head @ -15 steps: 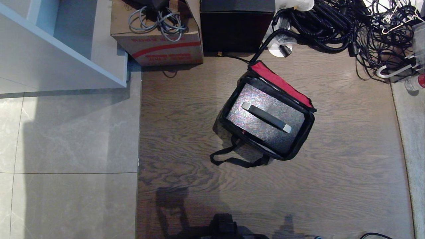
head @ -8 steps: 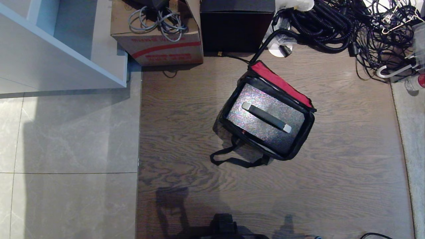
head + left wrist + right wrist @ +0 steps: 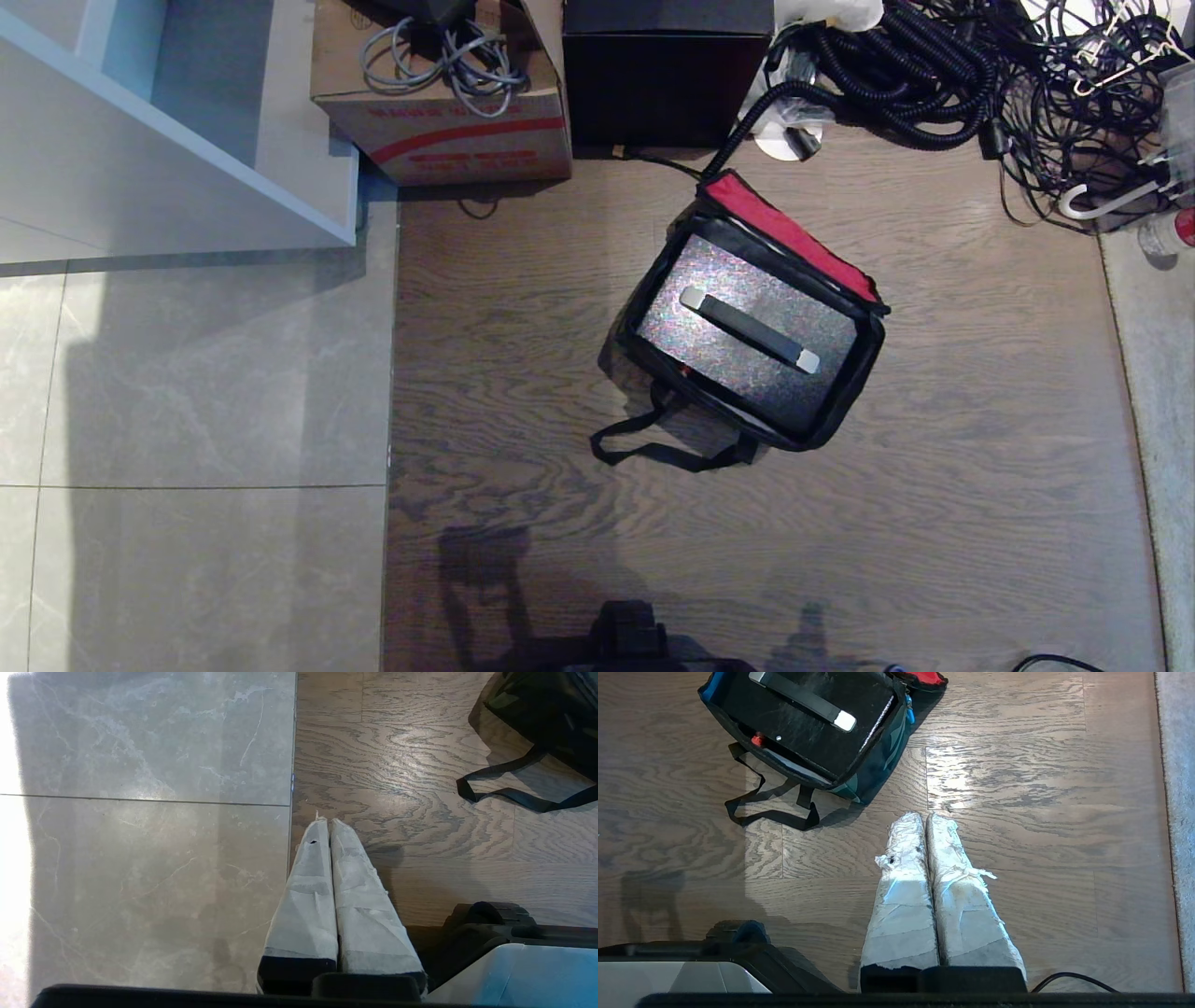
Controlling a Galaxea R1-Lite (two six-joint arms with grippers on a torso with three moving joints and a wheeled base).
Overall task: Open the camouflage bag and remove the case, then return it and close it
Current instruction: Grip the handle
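Note:
The camouflage bag (image 3: 848, 403) stands open on the wood floor, its lid flapped back so the red inner rim (image 3: 789, 233) shows. Inside it lies the speckled case (image 3: 747, 369), black handle (image 3: 750, 329) on top. The bag's black strap (image 3: 653, 453) trails on the floor toward me. In the right wrist view the bag (image 3: 873, 756) and case (image 3: 803, 728) lie ahead of my right gripper (image 3: 926, 816), which is shut, empty and well apart from them. My left gripper (image 3: 329, 822), also shut and empty, hangs over the tile-wood seam, far from the bag (image 3: 551, 714).
Behind the bag stand a brown cardboard box (image 3: 448, 121) with cables and a plain black cube box (image 3: 667, 75). A tangle of black hoses and wires (image 3: 934, 75) fills the back right. A white shelf unit (image 3: 168, 140) stands at the left over grey tiles (image 3: 187, 373).

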